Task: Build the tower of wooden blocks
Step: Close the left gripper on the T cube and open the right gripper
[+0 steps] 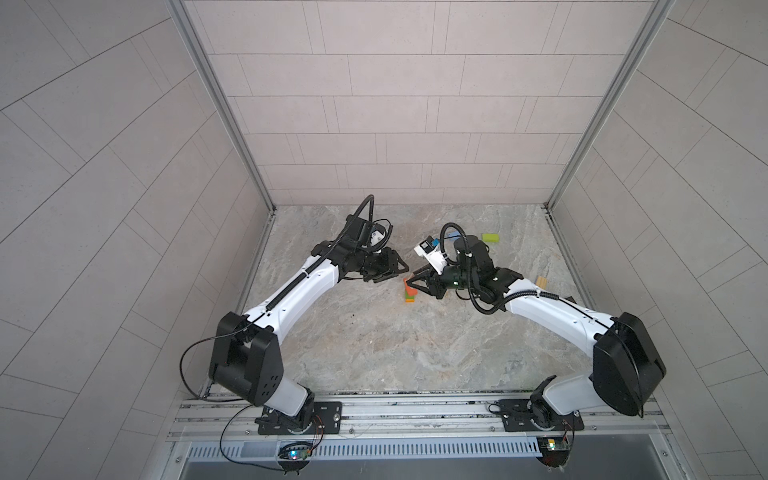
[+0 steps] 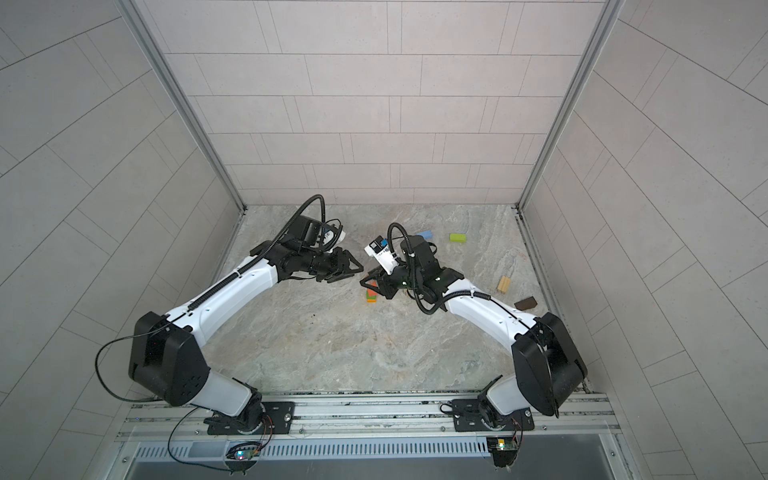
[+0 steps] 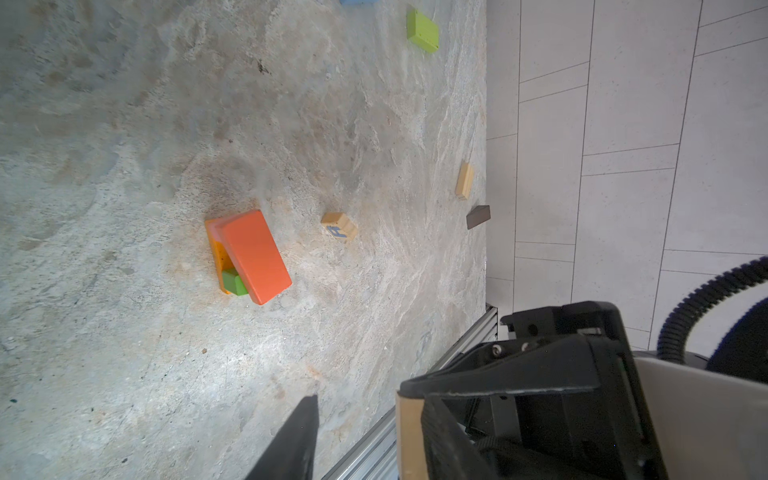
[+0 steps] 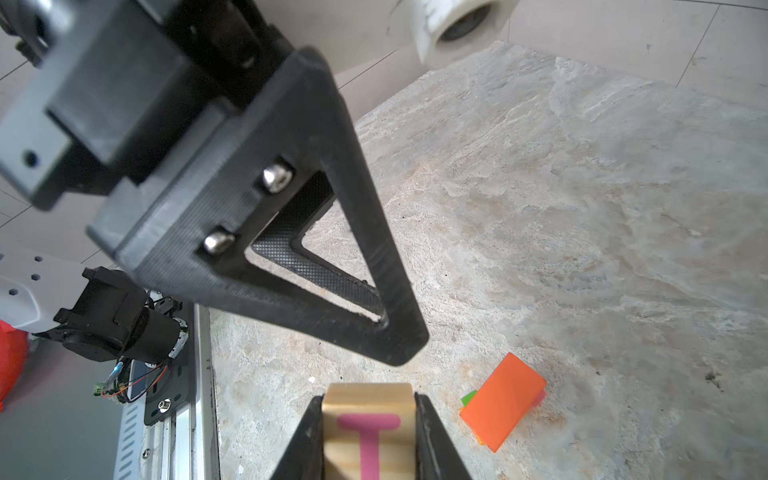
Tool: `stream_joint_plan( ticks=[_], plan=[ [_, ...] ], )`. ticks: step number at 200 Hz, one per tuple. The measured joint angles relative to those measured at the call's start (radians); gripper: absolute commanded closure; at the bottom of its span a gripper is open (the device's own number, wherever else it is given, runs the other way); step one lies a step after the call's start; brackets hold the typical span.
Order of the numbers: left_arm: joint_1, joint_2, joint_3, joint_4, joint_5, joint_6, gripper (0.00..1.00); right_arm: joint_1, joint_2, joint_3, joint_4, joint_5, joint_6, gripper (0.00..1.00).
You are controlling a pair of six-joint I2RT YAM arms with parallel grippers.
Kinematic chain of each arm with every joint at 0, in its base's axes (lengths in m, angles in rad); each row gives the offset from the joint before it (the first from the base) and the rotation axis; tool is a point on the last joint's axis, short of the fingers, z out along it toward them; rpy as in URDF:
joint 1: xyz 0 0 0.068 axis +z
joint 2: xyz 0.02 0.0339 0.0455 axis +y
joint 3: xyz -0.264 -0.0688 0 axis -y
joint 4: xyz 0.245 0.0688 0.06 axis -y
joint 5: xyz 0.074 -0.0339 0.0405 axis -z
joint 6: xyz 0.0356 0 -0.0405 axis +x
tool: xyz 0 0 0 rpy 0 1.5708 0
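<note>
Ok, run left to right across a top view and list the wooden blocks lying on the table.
Orange-and-green stack of wooden blocks → light blue wooden brick → lime green wooden brick → plain tan wooden block → dark brown wooden brick.

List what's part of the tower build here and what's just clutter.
Job: orange-topped stack; T cube in the right claw; loose blue block, lime block, plain tan block, brown block, lettered cube.
Lying about: red thing past the rail; wired board.
</note>
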State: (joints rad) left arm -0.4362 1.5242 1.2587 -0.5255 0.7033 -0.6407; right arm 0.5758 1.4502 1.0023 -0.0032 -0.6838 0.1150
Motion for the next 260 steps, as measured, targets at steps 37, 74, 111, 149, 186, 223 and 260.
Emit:
stream_joint_plan(
  ticks=[37,74,111,149,186,223,260],
  plan=[
    [-0.011,0.013,0.000,0.024,0.027,-0.016,0.60,0.000,0.010,0.000,0.000,-0.006,-0.009,0.94],
    [-0.024,0.019,-0.001,0.047,0.059,-0.018,0.62,0.000,0.013,0.000,0.002,-0.008,-0.010,0.94],
    [-0.031,0.021,-0.023,0.066,0.079,-0.016,0.66,0.000,0.019,0.000,0.008,-0.007,-0.010,0.94],
    [-0.031,0.021,-0.044,0.070,0.086,-0.013,0.67,-0.011,0.023,0.000,0.010,-0.008,-0.010,0.94],
    [-0.031,0.021,-0.053,0.072,0.087,-0.005,0.72,-0.014,0.025,0.000,0.012,-0.010,-0.010,0.94],
    [-0.034,0.021,-0.053,0.076,0.093,0.003,0.84,-0.014,0.030,0.000,0.013,-0.014,-0.010,0.94],
    [-0.034,0.021,-0.053,0.063,0.079,0.004,0.92,-0.011,0.037,0.000,0.010,-0.013,-0.022,0.93]
  ],
)
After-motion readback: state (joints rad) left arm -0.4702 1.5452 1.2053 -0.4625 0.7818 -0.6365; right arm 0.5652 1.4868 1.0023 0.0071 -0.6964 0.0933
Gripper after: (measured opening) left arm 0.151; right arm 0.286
